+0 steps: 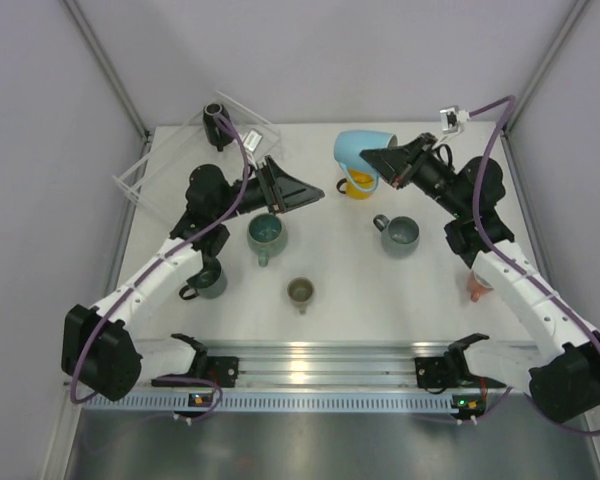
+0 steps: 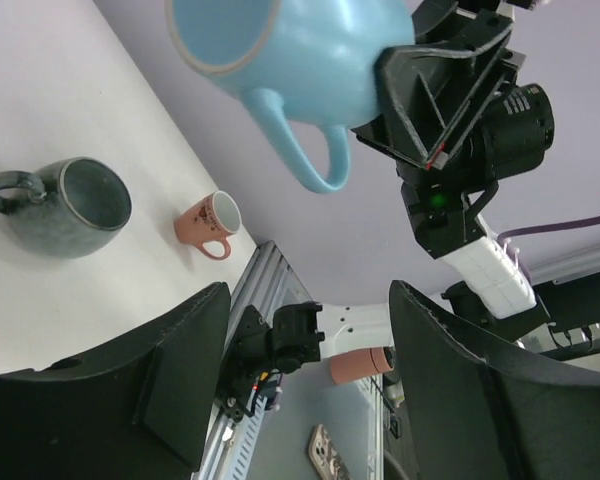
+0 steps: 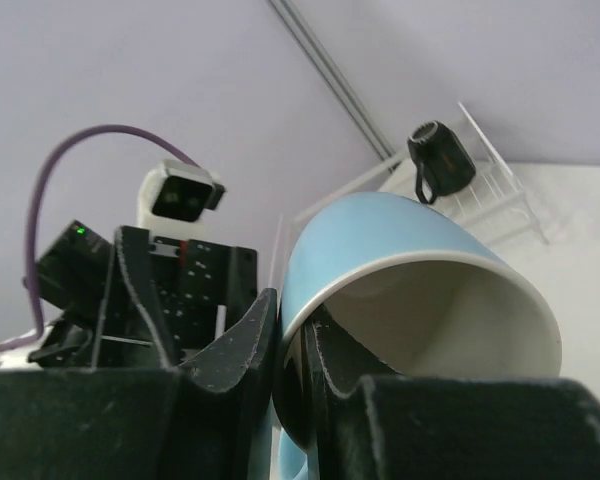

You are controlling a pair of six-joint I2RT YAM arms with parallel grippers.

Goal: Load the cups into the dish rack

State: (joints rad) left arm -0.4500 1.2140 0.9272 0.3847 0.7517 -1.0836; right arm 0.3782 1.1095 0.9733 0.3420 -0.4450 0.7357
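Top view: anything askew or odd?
Nothing spilled or broken. The rack sits skewed to the table edges at the far left corner, one black cup in it. The blue mug hangs tipped sideways, pinched by its rim in the right gripper above the yellow cup.

**Legible text, brands, numbers:** none that you can read in any view.

**Entry 1:** pale camera (image 1: 257, 143) on the left arm's wrist, top view. You will find no readable print on it.

**Entry 2:** black fixture (image 2: 280, 345) on the rail (image 2: 242, 425), left wrist view. It possibly carries a small label, but this is blurred.

**Entry 3:** green indicator light (image 2: 438, 197), lit, on the right arm (image 2: 480, 150).
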